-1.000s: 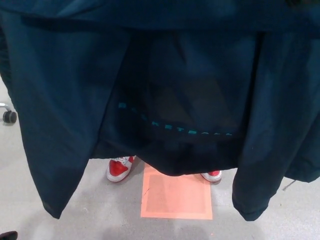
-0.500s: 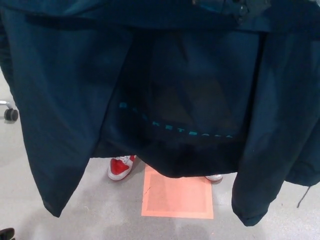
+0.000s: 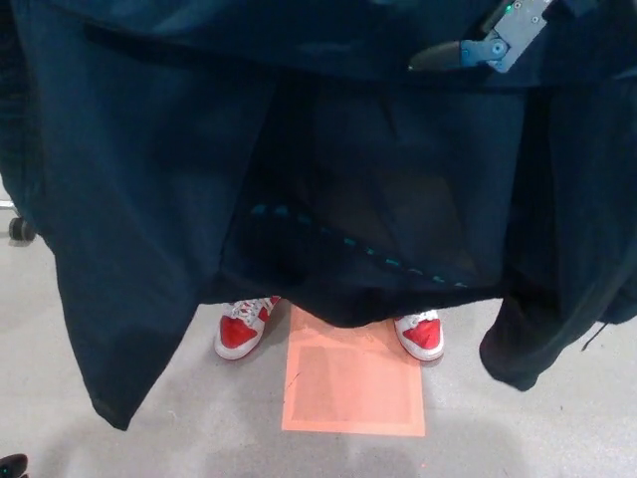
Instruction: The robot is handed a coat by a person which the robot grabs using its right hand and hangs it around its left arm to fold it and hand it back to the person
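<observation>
Near the coat's (image 3: 149,199) top edge, my right hand (image 3: 488,42) lower than before, grip I cannot tell, hem higher, both shoes (image 3: 239,331) showing

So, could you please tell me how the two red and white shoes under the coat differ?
The shoe at picture left stands on the bare grey floor beside the orange mat; the shoe at picture right overlaps the mat's far corner. The first angles toward picture left, the second sits straighter. Both are red and white, their backs hidden behind the coat.
</observation>
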### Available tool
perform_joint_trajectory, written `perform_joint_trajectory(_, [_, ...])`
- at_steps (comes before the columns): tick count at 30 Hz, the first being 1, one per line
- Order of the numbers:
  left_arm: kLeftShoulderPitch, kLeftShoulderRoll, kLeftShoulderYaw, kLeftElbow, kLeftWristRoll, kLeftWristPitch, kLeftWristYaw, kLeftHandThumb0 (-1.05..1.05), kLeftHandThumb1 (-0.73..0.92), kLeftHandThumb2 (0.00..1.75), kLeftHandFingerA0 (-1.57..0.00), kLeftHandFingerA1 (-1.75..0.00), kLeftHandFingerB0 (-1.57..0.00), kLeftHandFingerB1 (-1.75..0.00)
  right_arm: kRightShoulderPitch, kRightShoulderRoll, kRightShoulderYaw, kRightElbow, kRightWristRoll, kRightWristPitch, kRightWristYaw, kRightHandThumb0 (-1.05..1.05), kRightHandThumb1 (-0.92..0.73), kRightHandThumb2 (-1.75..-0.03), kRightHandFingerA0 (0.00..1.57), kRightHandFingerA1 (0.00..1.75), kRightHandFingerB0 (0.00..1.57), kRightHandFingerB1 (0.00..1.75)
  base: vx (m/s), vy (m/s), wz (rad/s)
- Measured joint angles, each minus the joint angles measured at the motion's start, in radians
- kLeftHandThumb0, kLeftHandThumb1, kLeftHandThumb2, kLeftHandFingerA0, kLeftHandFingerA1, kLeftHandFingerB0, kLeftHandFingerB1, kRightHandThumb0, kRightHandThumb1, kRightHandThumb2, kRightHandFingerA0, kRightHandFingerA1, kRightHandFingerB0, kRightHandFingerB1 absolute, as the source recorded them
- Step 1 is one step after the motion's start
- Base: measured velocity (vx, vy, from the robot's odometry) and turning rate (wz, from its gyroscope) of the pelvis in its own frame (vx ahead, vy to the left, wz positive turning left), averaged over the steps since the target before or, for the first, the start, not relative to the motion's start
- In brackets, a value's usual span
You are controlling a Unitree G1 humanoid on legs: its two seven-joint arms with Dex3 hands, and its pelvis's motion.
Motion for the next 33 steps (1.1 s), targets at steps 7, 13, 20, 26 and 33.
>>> perform_joint_trajectory(7, [0.001, 0.000, 0.013, 0.000, -0.010, -0.001, -0.006, -0.81, 0.79, 1.07, -0.05, -0.24, -0.05, -0.20, -0.115, 0.050, 0.146, 0.158, -0.112, -0.039, 0.032, -0.82, -0.47, -0.82, 0.27, 0.46, 0.06, 0.30, 0.00, 0.000, 0.00])
perform_joint_trajectory(13, [0.006, 0.000, 0.021, -0.002, -0.021, -0.007, -0.016, -0.75, 0.76, 1.04, -0.04, -0.29, -0.04, -0.25, -0.133, 0.085, 0.230, 0.226, -0.204, -0.040, -0.064, -0.72, -0.54, -0.97, 0.96, 1.03, 0.72, 0.59, 0.00, 0.000, 0.00])
perform_joint_trajectory(20, [0.008, -0.001, 0.028, -0.003, -0.029, -0.007, -0.023, -0.72, 0.71, 1.02, -0.09, -0.46, -0.02, -0.38, -0.133, 0.101, 0.276, 0.270, -0.269, -0.042, -0.190, -0.48, -0.92, -0.68, 0.86, 1.13, 0.51, 0.39, 0.00, 0.000, 0.00])
perform_joint_trajectory(26, [0.006, -0.002, 0.037, -0.012, -0.036, -0.008, -0.024, -0.33, 0.64, 1.15, 0.00, -0.49, 0.00, -0.48, -0.133, 0.109, 0.277, 0.312, -0.305, -0.052, -0.303, -0.32, -0.69, -1.07, 0.84, 1.07, 0.50, 0.62, 0.00, 0.000, 0.00])
perform_joint_trajectory(33, [0.006, -0.008, 0.041, -0.027, -0.039, -0.009, -0.033, -0.64, 0.87, 0.66, -0.27, -0.35, -0.20, -0.31, -0.132, 0.122, 0.248, 0.359, -0.317, -0.075, -0.426, -0.40, -0.86, -0.64, 0.76, 1.11, 0.72, 0.68, 0.00, 0.000, 0.00])
